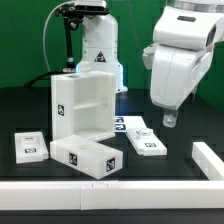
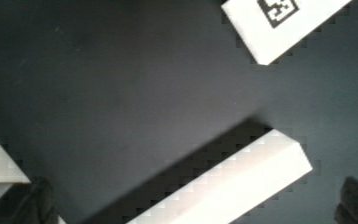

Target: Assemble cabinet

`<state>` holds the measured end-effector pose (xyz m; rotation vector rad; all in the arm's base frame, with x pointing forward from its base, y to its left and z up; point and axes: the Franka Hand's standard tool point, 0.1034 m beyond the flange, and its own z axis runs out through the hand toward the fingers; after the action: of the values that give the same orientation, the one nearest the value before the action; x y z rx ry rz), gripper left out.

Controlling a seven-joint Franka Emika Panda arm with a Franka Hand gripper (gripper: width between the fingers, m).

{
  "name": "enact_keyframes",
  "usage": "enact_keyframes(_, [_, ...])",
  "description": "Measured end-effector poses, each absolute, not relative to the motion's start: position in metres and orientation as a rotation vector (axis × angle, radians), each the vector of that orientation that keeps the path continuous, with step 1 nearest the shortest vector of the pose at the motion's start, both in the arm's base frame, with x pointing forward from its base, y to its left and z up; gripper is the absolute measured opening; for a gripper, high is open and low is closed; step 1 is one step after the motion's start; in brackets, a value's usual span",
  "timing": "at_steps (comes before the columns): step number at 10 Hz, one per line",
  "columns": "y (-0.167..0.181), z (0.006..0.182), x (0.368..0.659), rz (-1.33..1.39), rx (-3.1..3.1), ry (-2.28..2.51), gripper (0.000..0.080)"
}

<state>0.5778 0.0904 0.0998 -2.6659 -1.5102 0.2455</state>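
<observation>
The cabinet box (image 1: 85,100) stands upright on the bench (image 1: 178,165) toward the exterior view's left, with loose tagged panels lying near it. The end effector (image 1: 168,119) hangs above the bench, clear of the nearest panel (image 1: 146,141). Only the wrist view shows its fingers (image 2: 23,205) spread wide and empty, with a white bar (image 2: 247,175) below them.

A black table (image 1: 20,115) was seen mid-frame, bordered by a white rail (image 1: 60,190) along the lower edge; a green backdrop (image 1: 25,40) was seen at upper left.
</observation>
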Motion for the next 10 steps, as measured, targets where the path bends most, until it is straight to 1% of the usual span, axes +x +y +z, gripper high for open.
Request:
enact_keyframes(1, [0.083, 0.099, 0.58, 0.235, -2.654, -1.528, 0.0796])
enact_keyframes(2, [0.048, 0.096, 0.586, 0.192, -2.651, -1.555, 0.0796])
enact_keyframes(4, [-0.008, 0.082, 0.584, 0.194, -2.65, -1.563, 0.0796])
enact_keyframes(6, [-0.001, 0.082, 0.584, 0.194, -2.663, -1.537, 0.0796])
enact_keyframes(8, [-0.006, 0.078, 0.585, 0.152, -2.688, -1.494, 0.0796])
enact_keyframes(10, [-0.032, 0.059, 0.569, 0.028, -2.747, -1.414, 0.0796])
